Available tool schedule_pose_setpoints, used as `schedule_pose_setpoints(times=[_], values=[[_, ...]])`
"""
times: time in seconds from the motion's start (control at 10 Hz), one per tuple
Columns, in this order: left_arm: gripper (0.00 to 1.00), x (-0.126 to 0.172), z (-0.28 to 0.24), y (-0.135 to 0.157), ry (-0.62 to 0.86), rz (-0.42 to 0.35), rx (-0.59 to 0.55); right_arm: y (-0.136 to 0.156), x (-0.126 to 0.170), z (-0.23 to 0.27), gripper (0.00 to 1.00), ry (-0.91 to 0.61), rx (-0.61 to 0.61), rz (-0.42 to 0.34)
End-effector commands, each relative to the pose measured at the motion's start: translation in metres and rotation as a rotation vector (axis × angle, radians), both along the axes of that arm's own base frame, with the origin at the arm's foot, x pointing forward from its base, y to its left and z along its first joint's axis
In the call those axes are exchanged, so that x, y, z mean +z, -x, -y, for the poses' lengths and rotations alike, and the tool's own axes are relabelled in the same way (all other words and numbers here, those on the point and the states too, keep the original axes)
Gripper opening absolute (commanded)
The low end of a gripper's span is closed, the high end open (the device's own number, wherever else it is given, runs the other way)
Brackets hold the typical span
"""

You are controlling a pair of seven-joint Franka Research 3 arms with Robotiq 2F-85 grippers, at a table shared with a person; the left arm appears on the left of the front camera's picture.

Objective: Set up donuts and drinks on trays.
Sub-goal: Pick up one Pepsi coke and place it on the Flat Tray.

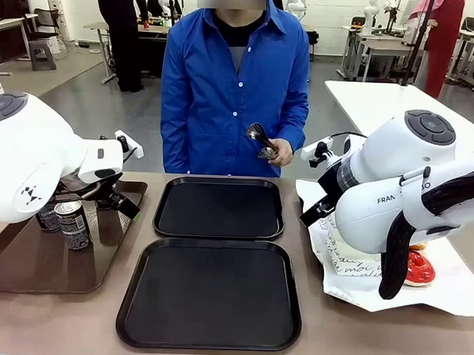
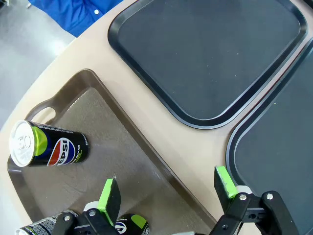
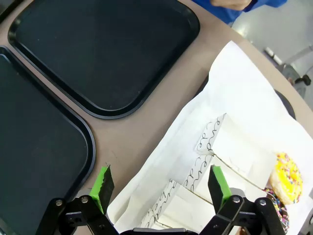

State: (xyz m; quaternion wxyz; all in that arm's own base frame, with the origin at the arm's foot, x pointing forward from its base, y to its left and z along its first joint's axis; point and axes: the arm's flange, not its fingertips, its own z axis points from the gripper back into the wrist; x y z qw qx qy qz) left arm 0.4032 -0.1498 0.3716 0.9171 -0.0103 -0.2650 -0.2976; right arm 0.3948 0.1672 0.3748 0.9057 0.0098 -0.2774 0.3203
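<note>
Two black trays lie bare mid-table, the far tray (image 1: 219, 208) and the near tray (image 1: 211, 293). Dark soda cans (image 1: 72, 222) stand on a brown tray (image 1: 32, 256) at the left. My left gripper (image 2: 166, 188) hovers open over that tray's right rim, one green-labelled can (image 2: 49, 147) ahead and two more cans (image 2: 132, 223) at its fingers' base. At the right, my right gripper (image 3: 160, 186) hangs open above white lettered boxes (image 3: 234, 152) on white paper. A yellow-sprinkled donut (image 3: 287, 176) and a red-iced donut (image 1: 418, 268) lie beside them.
A person in a blue shirt stands at the far edge holding metal tongs (image 1: 260, 141). The white paper (image 1: 351, 259) spreads over the table's right side. In the left wrist view the far tray (image 2: 210, 54) and the near tray (image 2: 279, 166) lie to the right of the brown tray (image 2: 122, 142).
</note>
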Motion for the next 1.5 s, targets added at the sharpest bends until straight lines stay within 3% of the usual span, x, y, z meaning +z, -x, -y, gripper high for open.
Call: schedule_pose_setpoints(times=[0.0, 0.2, 0.3, 0.6, 0.8, 1.0, 1.1, 1.2, 1.3, 1.4], values=[[1.0, 0.0, 0.0, 0.0, 0.0, 0.0, 0.0, 0.0, 0.0, 0.0, 1.0, 0.0, 0.0, 0.0], [1.0, 0.0, 0.0, 0.0, 0.0, 0.0, 0.0, 0.0, 0.0, 0.0, 1.0, 0.0, 0.0, 0.0], [1.0, 0.009, -0.013, 0.041, 0.045, -0.004, -0.06, 0.032, 0.003, 0.017, 1.0, 0.017, 0.017, 0.005], [1.0, 0.046, -0.071, 0.152, -0.013, 0.032, -0.104, 0.133, 0.029, 0.082, 1.0, 0.086, 0.002, 0.016], [1.0, 0.054, -0.09, 0.186, -0.045, -0.049, -0.122, 0.179, 0.036, 0.111, 1.0, 0.107, -0.014, -0.019], [1.0, 0.045, -0.099, 0.194, -0.047, -0.119, -0.118, 0.21, 0.039, 0.132, 1.0, 0.047, 0.074, -0.055], [1.0, 0.042, -0.102, 0.185, -0.03, -0.116, -0.088, 0.214, 0.041, 0.135, 1.0, 0.035, 0.101, -0.03], [1.0, 0.144, -0.059, 0.09, -0.043, -0.11, -0.112, 0.194, 0.039, 0.127, 1.0, 0.221, -0.023, 0.122], [1.0, 0.144, -0.059, 0.09, -0.043, -0.11, -0.112, 0.086, 0.153, 0.092, 1.0, 0.077, 0.04, -0.053], [1.0, 0.144, -0.059, 0.09, -0.043, -0.11, -0.112, 0.086, 0.153, 0.092, 1.0, 0.077, 0.04, -0.053]])
